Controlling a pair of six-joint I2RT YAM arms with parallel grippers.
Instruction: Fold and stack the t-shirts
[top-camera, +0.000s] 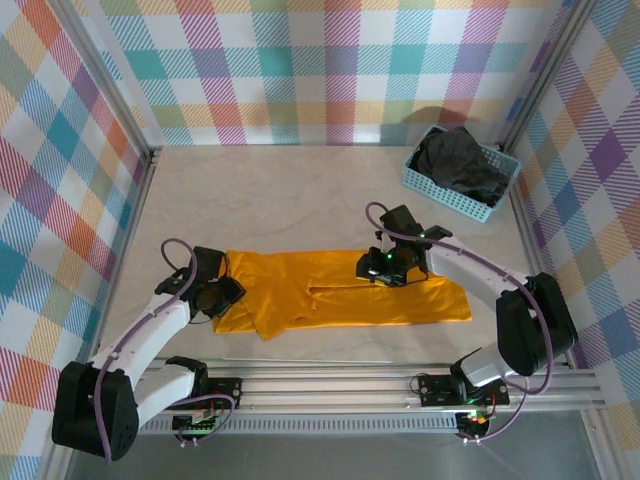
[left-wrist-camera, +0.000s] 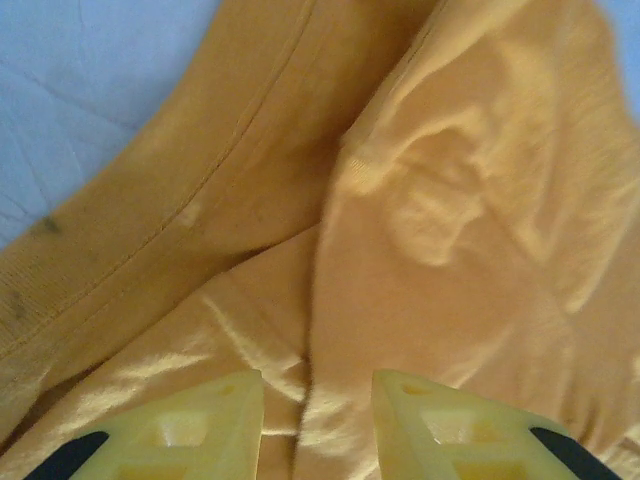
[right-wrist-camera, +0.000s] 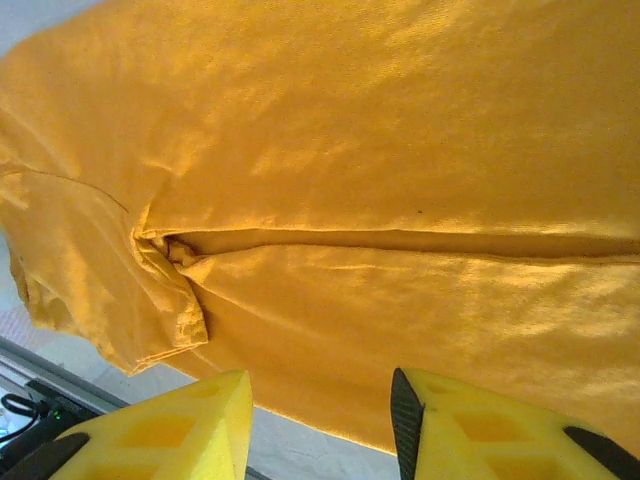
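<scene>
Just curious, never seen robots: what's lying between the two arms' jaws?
The orange shirt, on the table; the top view shows it spanning from left jaws to right jaws.

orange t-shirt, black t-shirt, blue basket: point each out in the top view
orange t-shirt (top-camera: 420, 305): top external view, flat body panel
black t-shirt (top-camera: 460, 160): top external view, crumpled middle
blue basket (top-camera: 445, 198): top external view, near wall

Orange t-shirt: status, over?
Both open: left gripper at shirt's left end, right gripper over its far edge. Orange t-shirt partly folded on table. Black t-shirt in blue basket. Nothing blocking.
</scene>
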